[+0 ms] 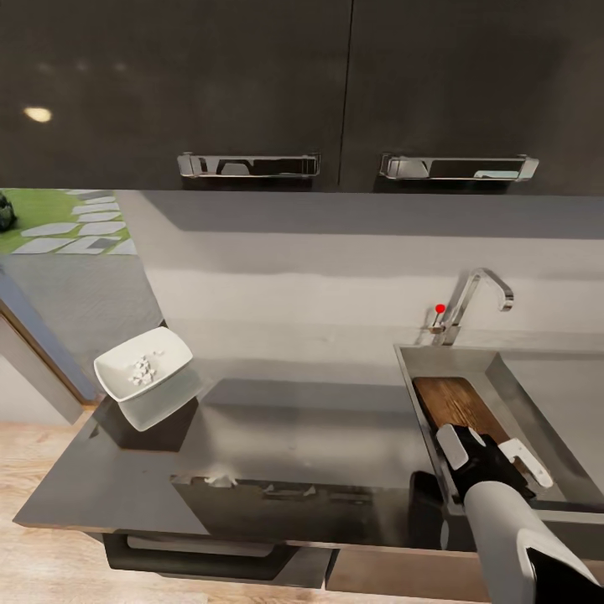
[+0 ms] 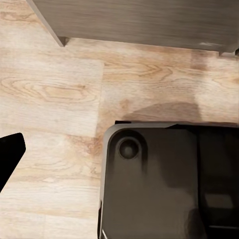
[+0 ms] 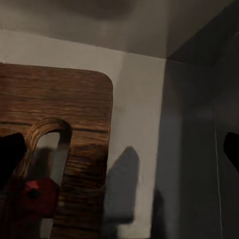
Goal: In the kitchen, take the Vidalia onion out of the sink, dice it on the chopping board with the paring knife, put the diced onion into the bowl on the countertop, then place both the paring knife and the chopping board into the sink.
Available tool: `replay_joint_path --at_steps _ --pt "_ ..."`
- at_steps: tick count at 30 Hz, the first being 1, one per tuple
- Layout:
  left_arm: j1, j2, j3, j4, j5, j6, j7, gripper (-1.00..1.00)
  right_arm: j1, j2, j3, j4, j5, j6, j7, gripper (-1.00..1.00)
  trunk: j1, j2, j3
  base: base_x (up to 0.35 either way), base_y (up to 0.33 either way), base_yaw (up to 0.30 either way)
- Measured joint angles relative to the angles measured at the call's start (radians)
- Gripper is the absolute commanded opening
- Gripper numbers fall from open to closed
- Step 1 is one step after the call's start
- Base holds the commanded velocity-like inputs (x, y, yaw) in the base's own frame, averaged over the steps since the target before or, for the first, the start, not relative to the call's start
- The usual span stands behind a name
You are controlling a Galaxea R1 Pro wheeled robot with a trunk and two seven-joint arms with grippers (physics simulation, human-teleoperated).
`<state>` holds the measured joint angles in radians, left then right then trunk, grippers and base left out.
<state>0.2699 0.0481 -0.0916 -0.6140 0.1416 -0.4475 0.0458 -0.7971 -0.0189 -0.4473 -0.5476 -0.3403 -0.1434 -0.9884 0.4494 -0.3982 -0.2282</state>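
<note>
The chopping board (image 1: 460, 403) lay in the sink (image 1: 537, 419) – stiff wood, probably heavy, best gripped at its slot handle (image 3: 47, 149). Above it the right gripper (image 1: 493, 453) hung spread wide and empty. The bowl (image 1: 144, 369) of diced onion (image 1: 141, 370) sat on the countertop (image 1: 294, 436).

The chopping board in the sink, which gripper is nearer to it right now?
Right. The right gripper hangs open just above the chopping board lying in the sink; the left wrist view looks down at wooden floor.
</note>
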Motion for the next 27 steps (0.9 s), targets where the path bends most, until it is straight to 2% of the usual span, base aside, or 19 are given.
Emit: replay_joint_path --at_steps 4,6,7,8,9,12,15,18,21,24,27 --pt "0.0 0.0 0.0 0.001 0.0 0.0 0.0 1.0 0.0 0.004 0.004 -0.095 0.0 0.019 -0.003 1.0 0.0 0.0 0.0 0.0 0.0 0.0" --pt "0.0 0.0 0.0 0.002 0.0 0.0 0.0 1.0 0.0 0.008 0.016 -0.188 -0.001 0.071 -0.003 1.0 0.0 0.0 0.0 0.0 0.0 0.0" --pt "0.0 0.0 0.0 0.002 0.0 0.0 0.0 1.0 0.0 0.01 0.021 -0.237 -0.003 0.115 -0.002 1.0 0.0 0.0 0.0 0.0 0.0 0.0" --pt "0.0 -0.001 0.0 0.002 0.0 0.0 0.0 1.0 0.0 0.014 0.027 -0.308 -0.006 0.193 -0.001 1.0 0.0 0.0 0.0 0.0 0.0 0.0" --pt "0.0 -0.001 0.0 0.003 0.0 0.0 0.0 1.0 0.0 0.02 0.031 -0.402 -0.009 0.305 -0.001 1.0 0.0 0.0 0.0 0.0 0.0 0.0" --pt "0.0 -0.001 0.0 0.002 0.0 0.0 0.0 1.0 0.003 0.042 0.049 -0.542 -0.011 0.44 0.003 1.0 0.0 0.0 0.0 0.0 0.0 0.0" --pt "0.0 -0.001 0.0 0.002 0.0 -0.001 0.0 1.0 0.007 0.057 0.107 -0.668 -0.011 0.555 0.03 1.0 0.0 0.0 0.0 0.0 0.0 0.0" --pt "0.0 -0.001 0.0 0.002 0.0 -0.001 0.0 1.0 0.015 0.06 0.167 -0.784 -0.008 0.679 0.122 1.0 0.0 0.0 0.0 -0.005 0.0 0.0" --pt "0.0 -0.001 0.0 0.002 0.0 -0.001 0.0 1.0 0.044 0.06 0.188 -0.867 -0.004 0.77 0.262 1.0 0.0 0.0 0.0 -0.102 0.0 0.0" --pt "0.0 -0.001 0.0 0.002 0.0 -0.001 0.0 1.0 0.094 0.056 0.197 -0.924 0.009 0.804 0.404 1.0 0.0 0.0 0.0 -0.255 0.0 0.0" --pt "0.0 -0.001 0.0 0.002 0.0 -0.001 0.0 1.0 0.169 0.055 0.24 -0.994 0.123 0.809 0.52 1.0 0.0 0.0 0.0 -0.324 0.0 0.0"
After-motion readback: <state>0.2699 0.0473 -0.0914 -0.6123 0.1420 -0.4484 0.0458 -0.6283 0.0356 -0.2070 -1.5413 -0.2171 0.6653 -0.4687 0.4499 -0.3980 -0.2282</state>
